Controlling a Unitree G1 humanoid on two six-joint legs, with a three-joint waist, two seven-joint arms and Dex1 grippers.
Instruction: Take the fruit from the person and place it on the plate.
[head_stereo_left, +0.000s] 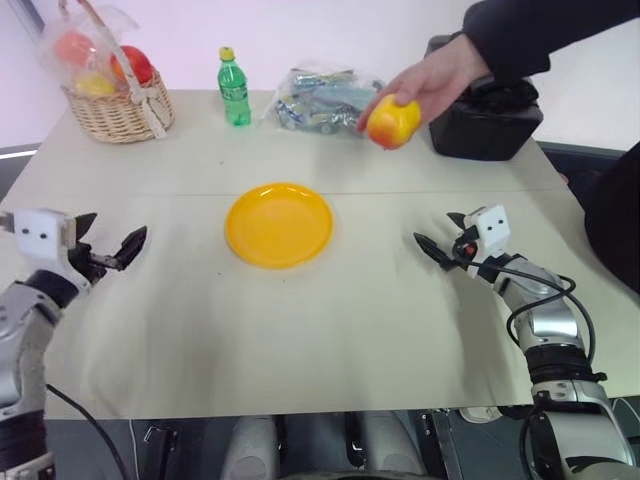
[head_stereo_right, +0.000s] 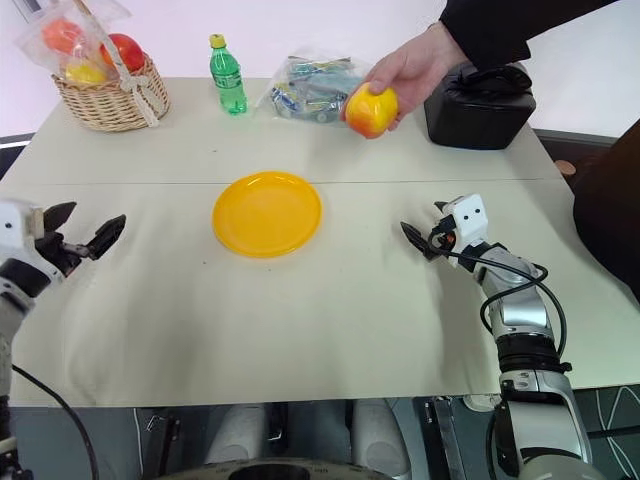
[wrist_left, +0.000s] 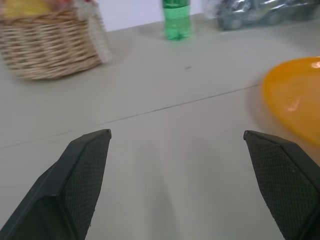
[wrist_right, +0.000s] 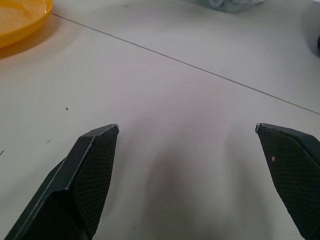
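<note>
The right end effector (head_stereo_left: 441, 241) hovers empty with fingers spread wide, low over the pale desk (head_stereo_left: 330, 330); the left end effector (head_stereo_left: 108, 247) is equally wide and empty. Between them lies the round bright yellow plastic plate (head_stereo_left: 279, 224). Beyond it, the person's hand (head_stereo_left: 425, 82) holds the smooth yellow, red-blushed fruit (head_stereo_left: 393, 121) aloft. Closing off-centre on that round skin could squirt it free.

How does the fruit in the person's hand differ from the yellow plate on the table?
The fruit is round and ball-shaped; the plate is flat and wide. The fruit is yellow with an orange-red blush; the plate is plain bright yellow. The fruit is held up by the person's hand over the far side of the table; the plate lies on the table and has nothing on it. Both are mostly yellow and smooth.
</note>
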